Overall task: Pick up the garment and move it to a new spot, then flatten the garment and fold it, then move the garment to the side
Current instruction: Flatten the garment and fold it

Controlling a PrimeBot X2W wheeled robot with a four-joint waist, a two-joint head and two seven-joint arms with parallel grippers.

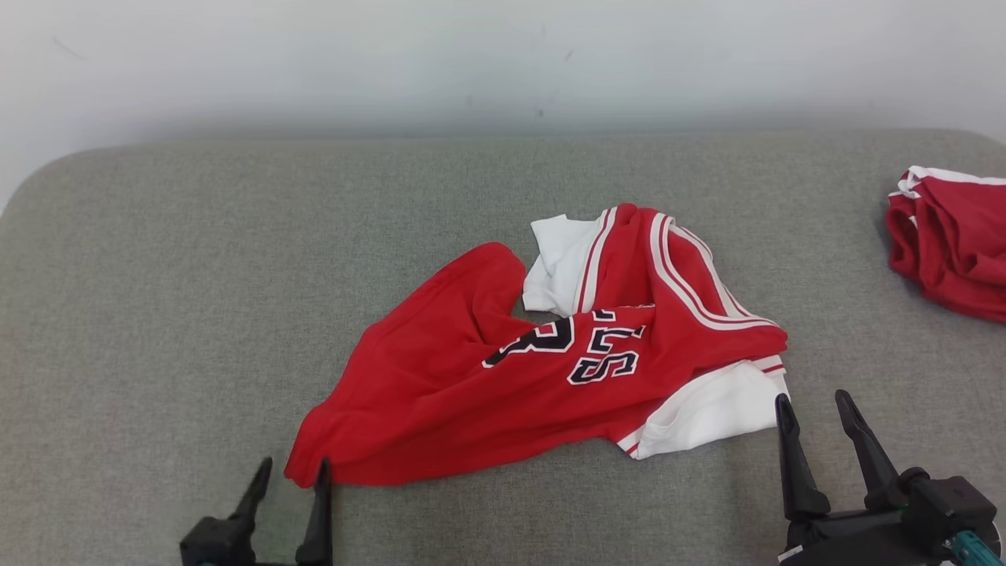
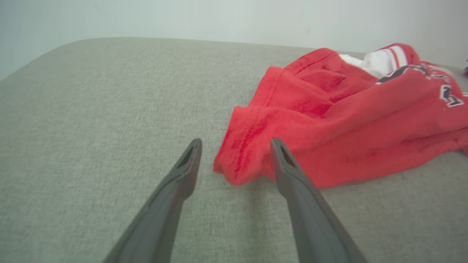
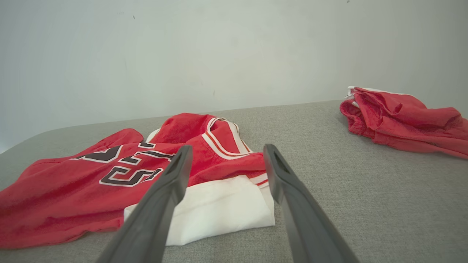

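Garment [image 1: 503, 377] lies crumpled midway across the grey cushion [image 1: 157, 275], lettering twisted. Both pincers stand wide and empty: the left gripper [image 1: 293, 465] right at the red hem corner [image 2: 234, 171], the right gripper [image 1: 812, 398] just beside the white shoulder panel [image 3: 219, 208]. I'd say each should bite well onto its own edge, then draw apart low over the cushion to spread it flat.

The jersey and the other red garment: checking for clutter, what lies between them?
Bare grey surface separates the jersey from the bunched red garment, per the head view.
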